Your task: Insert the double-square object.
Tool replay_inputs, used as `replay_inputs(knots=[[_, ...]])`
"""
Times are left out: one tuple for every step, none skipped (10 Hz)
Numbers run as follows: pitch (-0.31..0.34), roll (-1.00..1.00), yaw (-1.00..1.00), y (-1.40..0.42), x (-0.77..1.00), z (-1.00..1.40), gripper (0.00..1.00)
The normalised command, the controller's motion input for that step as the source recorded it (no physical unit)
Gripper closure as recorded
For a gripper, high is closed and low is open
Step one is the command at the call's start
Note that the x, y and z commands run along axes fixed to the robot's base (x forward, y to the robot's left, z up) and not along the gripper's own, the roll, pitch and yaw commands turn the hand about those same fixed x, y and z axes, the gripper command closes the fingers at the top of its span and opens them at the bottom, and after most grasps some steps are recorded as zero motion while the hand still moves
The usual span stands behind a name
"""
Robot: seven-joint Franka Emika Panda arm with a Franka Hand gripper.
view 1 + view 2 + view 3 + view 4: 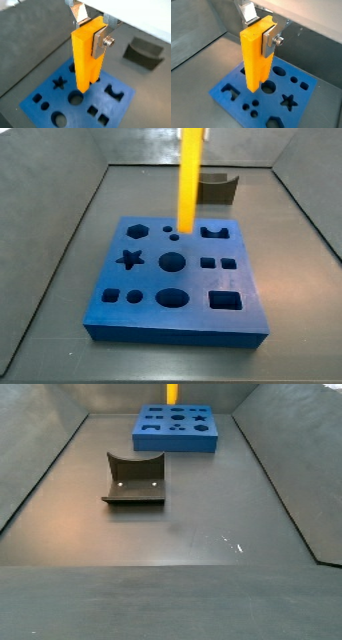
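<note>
My gripper [91, 31] is shut on the upper end of the double-square object [85, 60], a tall yellow-orange piece hanging upright; both show in both wrist views [261, 30], [256, 60]. A silver finger [100, 41] with a screw presses against the piece's side. Below it is a blue board [80, 117] with several shaped holes. In a side view the double-square object [190, 183] comes down from above and ends over the far part of the blue board [247, 278], between a small round hole and a notched hole. The gripper itself is out of both side views but for its fingertips at the top edge of one.
The dark fixture [218, 186] stands on the floor behind the board in a side view, and in front of it from the opposite side [134, 479]; it also shows in a wrist view [143, 52]. Grey sloping walls [60, 188] enclose the floor.
</note>
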Motion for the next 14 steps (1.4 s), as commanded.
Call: replay_inputs(knots=[[0.017, 0.05, -0.47, -0.31, 0.47, -0.19, 1.00], [0.011, 0.09, -0.62, -0.25, 0.30, -0.28, 1.00], [0.029, 0.09, -0.62, -0.18, 0.31, -0.24, 1.00], [0.004, 0.04, -0.79, -0.15, 0.15, -0.17, 1.00], [0.000, 0.00, -0.90, -0.11, 0.11, -0.07, 1.00], [0.000, 0.00, -0.95, -0.10, 0.07, -0.01, 1.00], [0.000, 0.00, -0.97, -0.09, 0.05, 0.00, 1.00], [0.000, 0.00, -0.94, -0.09, 0.09, -0.05, 1.00], [0.000, 0.00, -0.90, -0.10, 0.14, -0.12, 1.00], [-0.001, 0.02, -0.84, -0.11, 0.21, -0.16, 1.00], [-0.003, 0.03, -0.81, -0.11, 0.25, -0.18, 1.00], [-0.041, 0.02, -0.79, -0.10, 0.27, -0.25, 1.00], [-0.047, 0.01, -0.80, -0.09, 0.26, -0.23, 1.00], [-0.029, 0.01, -0.85, -0.08, 0.20, -0.21, 1.00]])
